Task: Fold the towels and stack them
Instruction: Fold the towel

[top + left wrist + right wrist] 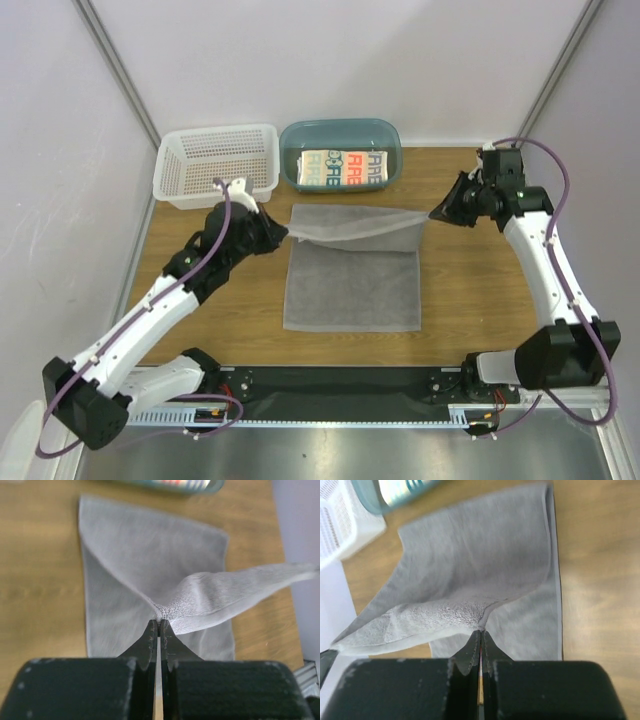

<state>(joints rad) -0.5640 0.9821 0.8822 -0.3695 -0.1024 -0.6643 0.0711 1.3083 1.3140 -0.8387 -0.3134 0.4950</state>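
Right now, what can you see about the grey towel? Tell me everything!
The grey towel is plain, soft and fuzzy, with a thin hemmed edge. It is a rectangle and lies in the middle of the wooden table. Most of it rests flat. One edge is lifted off the table and stretched between two corners. The left gripper pinches one corner and the right gripper pinches the other, both shut tight.

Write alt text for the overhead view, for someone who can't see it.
The left gripper and right gripper each pinch a corner of a grey towel, holding one edge above the table while the rest lies flat. Behind sit a white basket and a teal tub holding a printed towel.
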